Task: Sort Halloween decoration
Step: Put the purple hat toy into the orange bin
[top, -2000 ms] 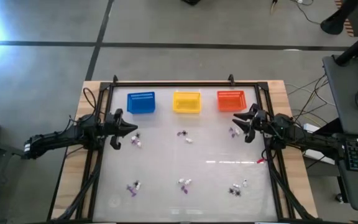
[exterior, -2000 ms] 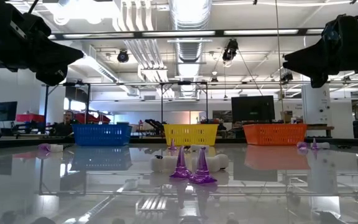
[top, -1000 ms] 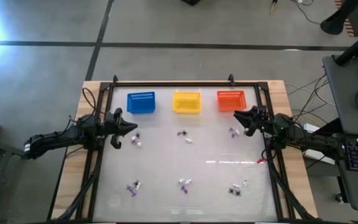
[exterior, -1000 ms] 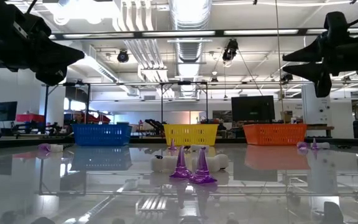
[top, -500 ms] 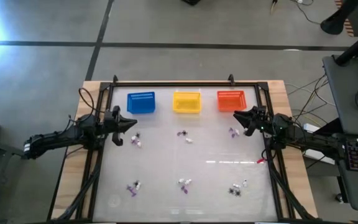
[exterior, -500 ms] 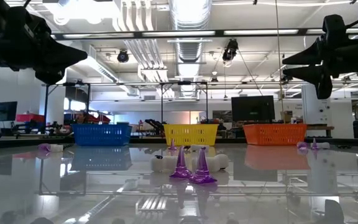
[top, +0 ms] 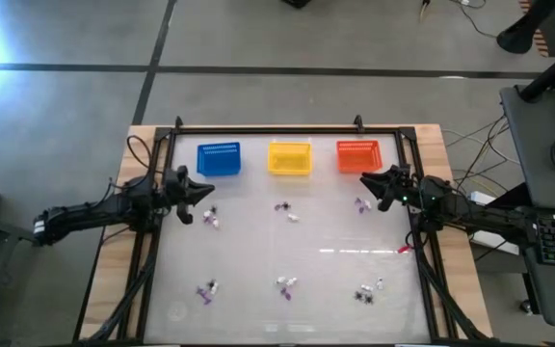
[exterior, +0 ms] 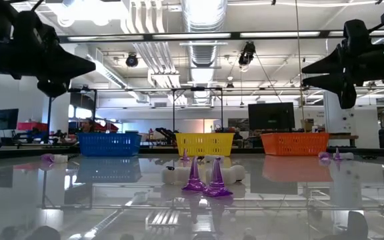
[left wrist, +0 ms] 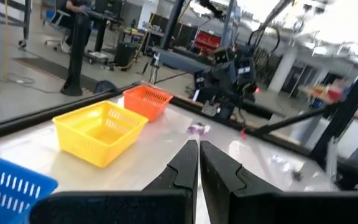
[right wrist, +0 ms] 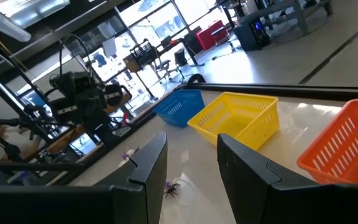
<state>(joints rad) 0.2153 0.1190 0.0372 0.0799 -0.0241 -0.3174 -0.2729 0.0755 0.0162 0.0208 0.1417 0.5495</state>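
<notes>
Along the far edge of the glass table (top: 335,280) stand three mesh baskets in a row: the blue basket (top: 219,159), the yellow basket (top: 290,158) and the orange-red basket (top: 357,155). Tiny white, purple and black Halloween trinkets (top: 286,211) lie in small groups over the table, none in a basket. Near the blue basket the left gripper (top: 202,193) hovers with fingers clenched and holds nothing. Beside the orange-red basket the right gripper (top: 365,181) hovers with fingers parted, also empty, just above some purple trinkets (top: 361,204).

Blue basket (top: 219,159), yellow basket (top: 290,158), orange-red basket (top: 357,155)
</notes>
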